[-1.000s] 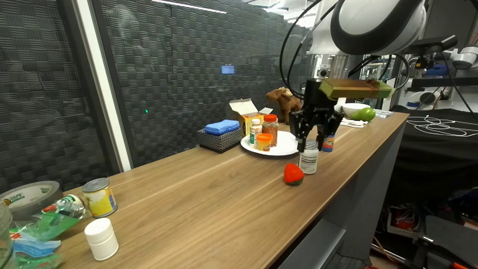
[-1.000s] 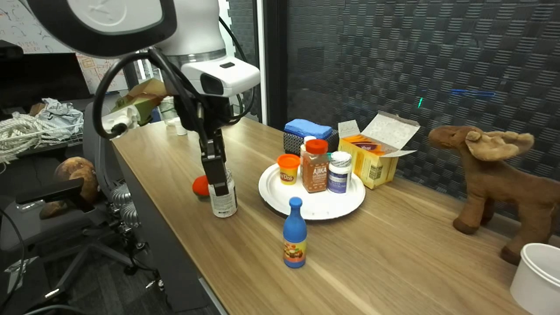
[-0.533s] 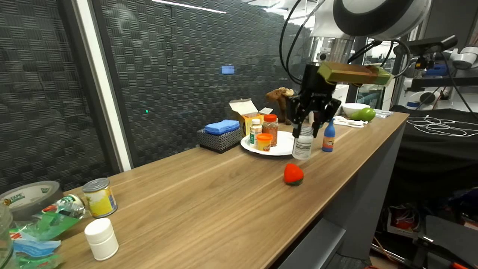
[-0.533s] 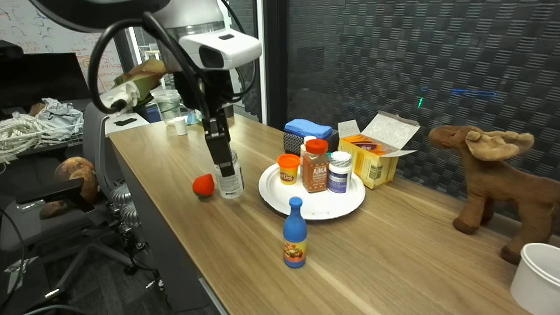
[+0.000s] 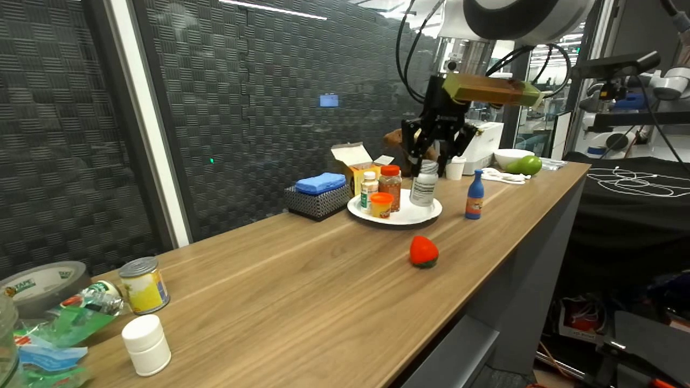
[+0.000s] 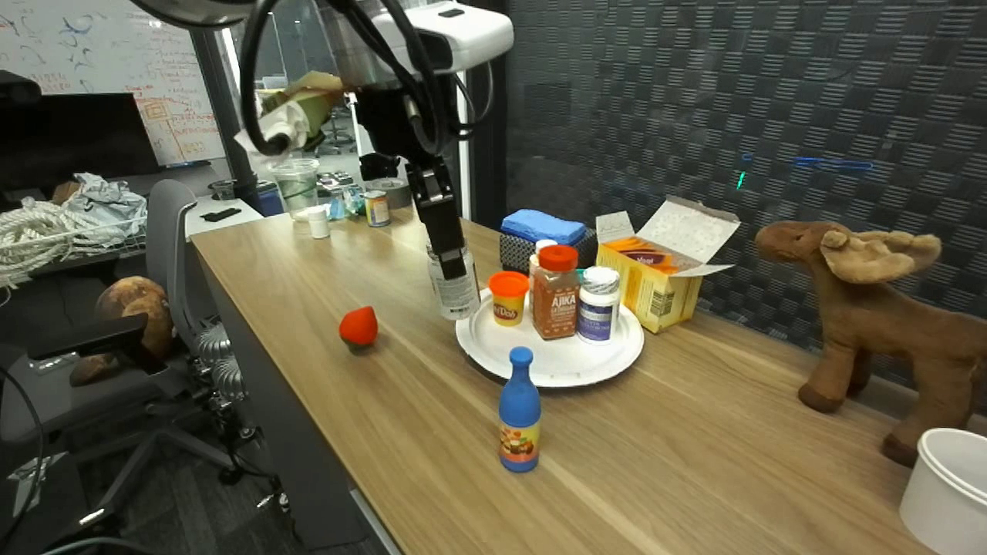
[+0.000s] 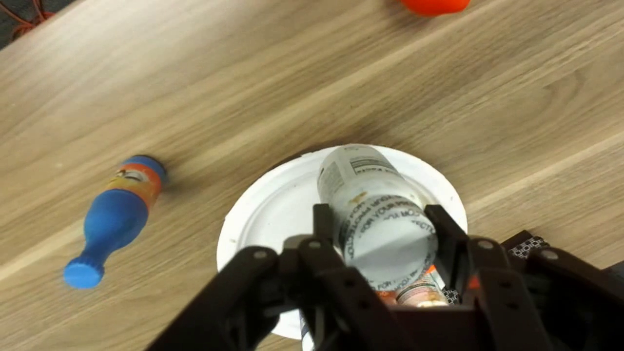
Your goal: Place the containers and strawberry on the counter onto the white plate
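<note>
My gripper [image 7: 381,219] is shut on the neck of a white bottle [image 7: 358,173] with a printed seal on top. The bottle hangs slightly tilted over the edge of the white plate [image 7: 273,214]; it also shows in both exterior views [image 5: 423,191] [image 6: 456,294]. On the plate stand an orange-lidded Play-Doh tub [image 6: 508,302], a red-lidded spice jar [image 6: 555,304], a blue-labelled white bottle [image 6: 597,314] and a green-labelled one [image 5: 368,194]. The red strawberry [image 5: 423,250] lies on the counter before the plate. A blue toy bottle [image 6: 520,420] stands upright beside the plate.
Behind the plate are an open yellow box [image 6: 655,289], a patterned box with a blue cloth [image 5: 321,183] and a plush moose [image 6: 871,316]. A white cup [image 6: 948,489] stands at the counter's end. A can [image 5: 144,285] and small white bottle [image 5: 146,345] stand far off.
My gripper has lifted the white bottle off the counter beside the strawberry and carried it up and across to the plate. The strawberry, blue bottle and plate have not moved.
</note>
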Controlling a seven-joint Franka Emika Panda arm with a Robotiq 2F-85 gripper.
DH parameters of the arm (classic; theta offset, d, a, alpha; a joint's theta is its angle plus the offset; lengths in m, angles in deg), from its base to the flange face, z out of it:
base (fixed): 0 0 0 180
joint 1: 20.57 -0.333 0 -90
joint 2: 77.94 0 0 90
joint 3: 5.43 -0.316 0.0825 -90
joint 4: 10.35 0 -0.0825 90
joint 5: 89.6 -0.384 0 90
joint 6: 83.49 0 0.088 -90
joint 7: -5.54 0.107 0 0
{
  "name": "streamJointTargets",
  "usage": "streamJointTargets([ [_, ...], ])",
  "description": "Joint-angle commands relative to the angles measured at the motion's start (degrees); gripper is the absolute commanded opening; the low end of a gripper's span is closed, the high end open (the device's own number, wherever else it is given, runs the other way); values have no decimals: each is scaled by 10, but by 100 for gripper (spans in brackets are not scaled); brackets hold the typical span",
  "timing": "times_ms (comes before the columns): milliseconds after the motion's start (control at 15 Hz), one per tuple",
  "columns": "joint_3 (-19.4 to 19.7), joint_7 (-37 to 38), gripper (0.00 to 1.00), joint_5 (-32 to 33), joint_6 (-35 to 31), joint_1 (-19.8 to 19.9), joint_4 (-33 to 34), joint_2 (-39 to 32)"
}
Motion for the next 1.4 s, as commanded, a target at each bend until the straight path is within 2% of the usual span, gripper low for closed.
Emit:
streamJointTargets([
  [0,8,-5,26,13,1,7,50,-44],
  [400,19,-7,26,4,4,2,89,-93],
  [800,21,-15,26,-15,12,-2,98,-132],
  [1333,17,-13,26,-24,5,-15,119,-148],
])
